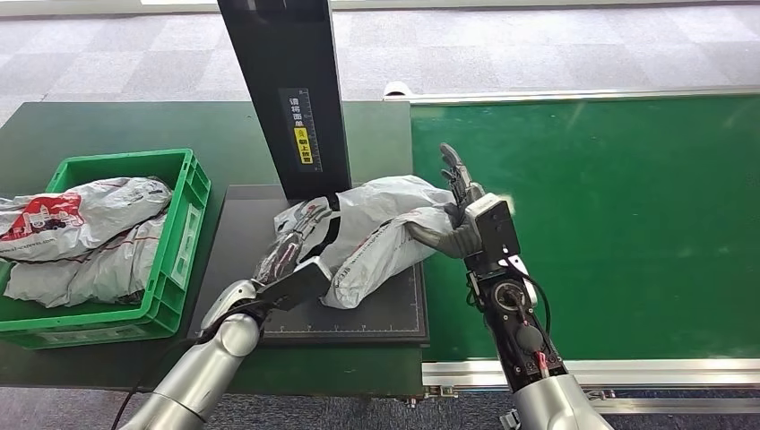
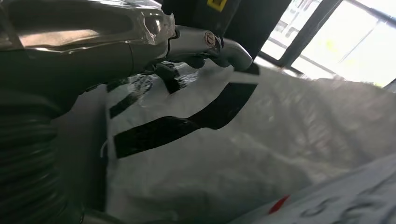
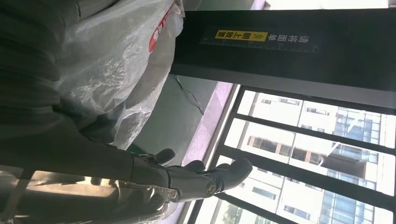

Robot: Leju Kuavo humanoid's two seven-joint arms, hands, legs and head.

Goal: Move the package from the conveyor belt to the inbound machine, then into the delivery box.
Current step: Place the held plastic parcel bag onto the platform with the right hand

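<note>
Here the package, a crumpled grey plastic mailer with black and red print, lies on the dark platform of the inbound machine, just in front of its black upright column. Both hands are on it. The right hand lies against the package's end nearest the conveyor belt: its thumb presses into the plastic while its fingers stretch out straight and apart, past the package, so it touches rather than grips. The left hand lies along the opposite side of the package; in the left wrist view its fingers lie over the mailer's printed face, extended against the plastic, not curled around it. Beyond the left hand, well apart, the green delivery box stands on the worktop, holding other grey mailers.
</note>
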